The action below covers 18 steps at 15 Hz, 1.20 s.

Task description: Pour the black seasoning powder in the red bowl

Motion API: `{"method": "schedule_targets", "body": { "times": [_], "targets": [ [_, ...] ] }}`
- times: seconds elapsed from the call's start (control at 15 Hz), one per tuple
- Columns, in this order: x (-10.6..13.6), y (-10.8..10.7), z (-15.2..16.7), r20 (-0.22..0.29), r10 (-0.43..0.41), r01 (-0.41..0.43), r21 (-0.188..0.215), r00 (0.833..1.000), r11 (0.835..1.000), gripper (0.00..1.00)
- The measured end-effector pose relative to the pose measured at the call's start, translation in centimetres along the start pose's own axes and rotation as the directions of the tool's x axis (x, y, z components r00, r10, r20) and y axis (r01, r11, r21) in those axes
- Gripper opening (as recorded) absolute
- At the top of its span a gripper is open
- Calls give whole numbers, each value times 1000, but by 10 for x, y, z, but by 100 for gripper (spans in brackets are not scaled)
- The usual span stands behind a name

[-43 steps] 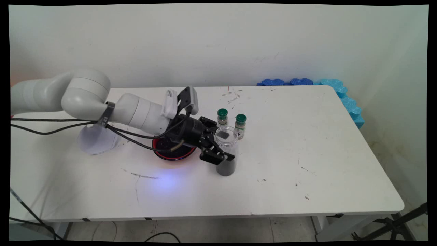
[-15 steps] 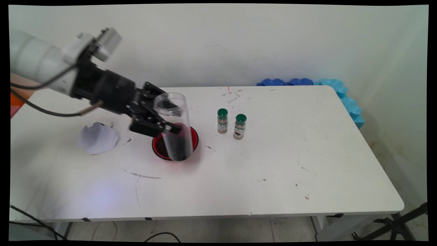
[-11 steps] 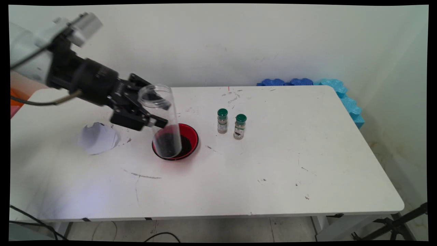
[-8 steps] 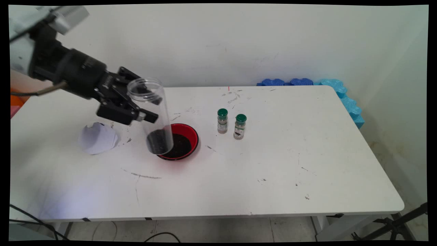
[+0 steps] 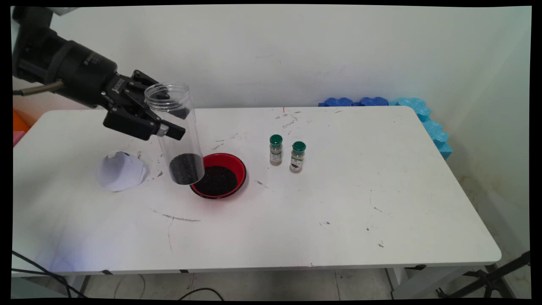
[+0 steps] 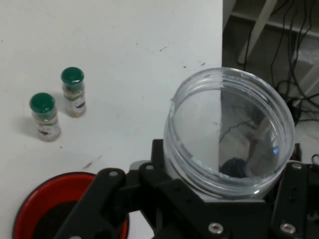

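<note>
Hidden or cut off: my arm's white links lie out of the main view; I see only the black wrist and gripper at upper left. In the hand view the far finger is behind the jar and the red bowl is cut by the bottom edge. The bottle labels are too small for me to read.

Clear plastic jar, one: lidless, clamped between my claw's two fingers below its threaded neck, held up off the table, nearly upright with a slight tilt, dark granules in its bottom. Its base hangs just beside the left rim of the bowl.

Red bowl, one: on the table, holding dark granules.

Green-capped bottles, two: upright, side by side, right of the bowl.

White paper, one piece: left of the bowl.

Blue foam pieces: along the table's far right edge; I cannot count them.
</note>
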Motion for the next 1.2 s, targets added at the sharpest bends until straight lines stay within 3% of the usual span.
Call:
{"method": "schedule_targets", "body": {
  "times": [0.4, 0.87, 1.2],
  "targets": [
    [8, -1, 4, -20, -141, 140, -48, 990, 989, 0],
    [0, -7, 19, 50, -245, 249, -96, 968, 964, 0],
    [-6, -19, 32, 110, -358, 370, -112, 927, 922, 0]
  ]
}}
